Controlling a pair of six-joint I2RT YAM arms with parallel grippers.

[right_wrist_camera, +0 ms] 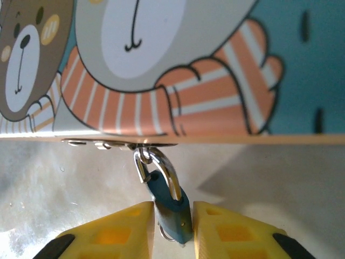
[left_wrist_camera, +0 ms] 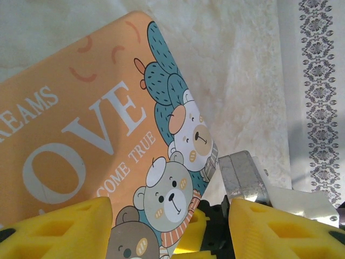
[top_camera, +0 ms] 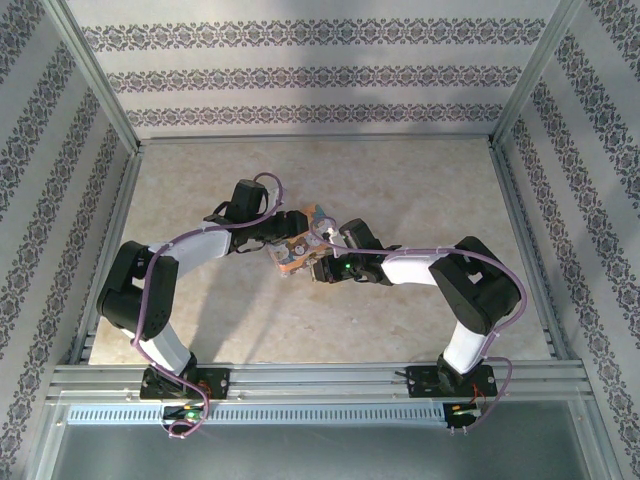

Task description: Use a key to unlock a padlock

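The padlock (right_wrist_camera: pixel 164 194), a small dark-blue body on a silvery shackle (right_wrist_camera: pixel 171 172), hangs from the metal hasp on the edge of the bear-print "LOVE" box (left_wrist_camera: pixel 81 124). My right gripper (right_wrist_camera: pixel 172 207) is shut on the lock body, one yellow finger pressed to each side. A thin silvery loop (right_wrist_camera: pixel 163 233) peeks out behind the lock's lower end; I cannot tell whether it is the key. My left gripper (left_wrist_camera: pixel 170 204) is part open above the box. From above, the box (top_camera: pixel 297 248) sits tilted between the left gripper (top_camera: pixel 278 236) and the right gripper (top_camera: pixel 318 262).
A silvery metal plate (left_wrist_camera: pixel 240 172) sticks out beside the left gripper's right finger. Patterned walls (top_camera: pixel 320 80) enclose the pale marbled table (top_camera: pixel 420 190) on three sides. An aluminium rail (top_camera: pixel 300 375) runs along the near edge by the arm bases.
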